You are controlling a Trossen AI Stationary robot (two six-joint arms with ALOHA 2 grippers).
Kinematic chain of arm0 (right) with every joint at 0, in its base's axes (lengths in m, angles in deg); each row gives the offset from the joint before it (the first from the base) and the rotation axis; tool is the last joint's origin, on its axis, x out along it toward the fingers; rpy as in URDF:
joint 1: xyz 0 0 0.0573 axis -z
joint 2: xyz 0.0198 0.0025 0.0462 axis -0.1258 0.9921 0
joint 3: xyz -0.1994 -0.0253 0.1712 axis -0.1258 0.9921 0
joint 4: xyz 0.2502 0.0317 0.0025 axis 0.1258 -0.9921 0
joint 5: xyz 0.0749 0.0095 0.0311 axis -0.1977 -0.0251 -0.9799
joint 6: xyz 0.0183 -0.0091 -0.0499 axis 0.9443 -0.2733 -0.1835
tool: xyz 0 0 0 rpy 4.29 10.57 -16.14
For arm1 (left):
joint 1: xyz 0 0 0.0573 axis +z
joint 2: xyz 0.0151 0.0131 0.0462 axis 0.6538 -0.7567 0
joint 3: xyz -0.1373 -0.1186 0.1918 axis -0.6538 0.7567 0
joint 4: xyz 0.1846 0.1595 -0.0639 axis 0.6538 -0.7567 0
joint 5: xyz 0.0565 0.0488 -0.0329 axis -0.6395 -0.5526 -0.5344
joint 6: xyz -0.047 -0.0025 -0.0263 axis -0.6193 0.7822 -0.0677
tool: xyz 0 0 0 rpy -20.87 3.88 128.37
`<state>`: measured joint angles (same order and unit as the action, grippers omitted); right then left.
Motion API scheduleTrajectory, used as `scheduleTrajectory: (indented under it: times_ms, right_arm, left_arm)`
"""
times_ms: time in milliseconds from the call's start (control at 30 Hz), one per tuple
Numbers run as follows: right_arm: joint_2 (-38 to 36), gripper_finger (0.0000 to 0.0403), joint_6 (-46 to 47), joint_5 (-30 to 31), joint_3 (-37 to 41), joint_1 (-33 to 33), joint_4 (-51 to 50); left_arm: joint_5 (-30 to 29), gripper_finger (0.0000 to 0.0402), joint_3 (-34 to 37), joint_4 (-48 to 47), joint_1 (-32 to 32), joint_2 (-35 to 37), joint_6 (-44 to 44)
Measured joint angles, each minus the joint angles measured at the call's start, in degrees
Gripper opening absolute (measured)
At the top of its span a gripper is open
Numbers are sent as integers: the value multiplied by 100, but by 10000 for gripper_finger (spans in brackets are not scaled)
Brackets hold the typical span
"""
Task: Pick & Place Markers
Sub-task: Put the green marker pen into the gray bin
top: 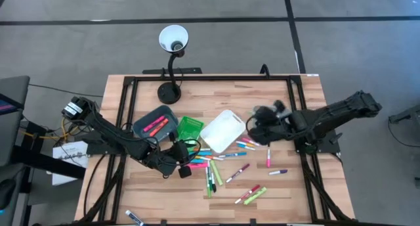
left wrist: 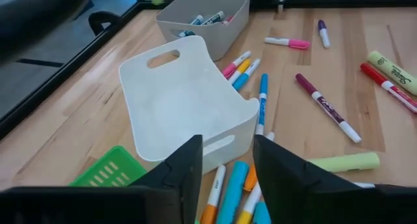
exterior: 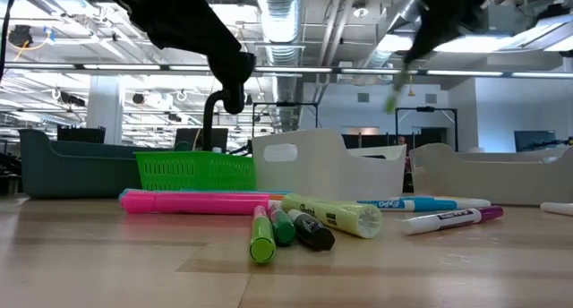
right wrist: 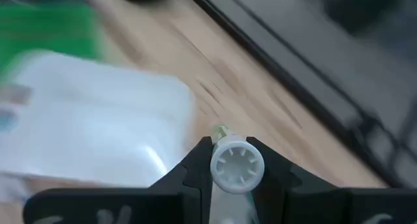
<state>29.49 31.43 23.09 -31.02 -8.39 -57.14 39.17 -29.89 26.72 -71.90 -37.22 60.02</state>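
My surface [top: 289,193] is pale wood with a visible plank grain and a soft satin sheen, framed by matt black metal rails [top: 210,77]. Beside the smooth, matt white plastic bin [left wrist: 186,110] sits a glossy green plastic basket [exterior: 192,170] of open mesh, and the markers [exterior: 304,223] around the bin are shiny plastic with printed barrels. My right gripper [right wrist: 237,165] has matt black plastic jaws pressed on a marker's ribbed, pale plastic cap [right wrist: 237,167].

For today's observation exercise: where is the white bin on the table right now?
In the high view the white bin sits near the table's middle, just right of the green basket, with the right pincer close at its right edge.
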Motion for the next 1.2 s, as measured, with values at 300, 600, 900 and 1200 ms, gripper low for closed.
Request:
scheduleTrajectory:
  times_ms: [300, 600, 900, 1200]
  right_arm:
    - [-168, 68, 1743, -1320, 589, 571, -1087]
    - [-28, 74, 811, -1776, 936, 1035, -128]
    - [-35, 81, 662, -2353, 1489, 1435, 347]
    - [-28, 102, 922, -2319, 1539, 1508, 360]
  left_arm:
    - [4, 122, 0, 2, 0, 0, -2]
    - [8, 120, 0, 45, 0, -2, -20]
    - [9, 118, 0, 76, 0, -2, -114]
    - [9, 117, 0, 90, 0, -2, -112]
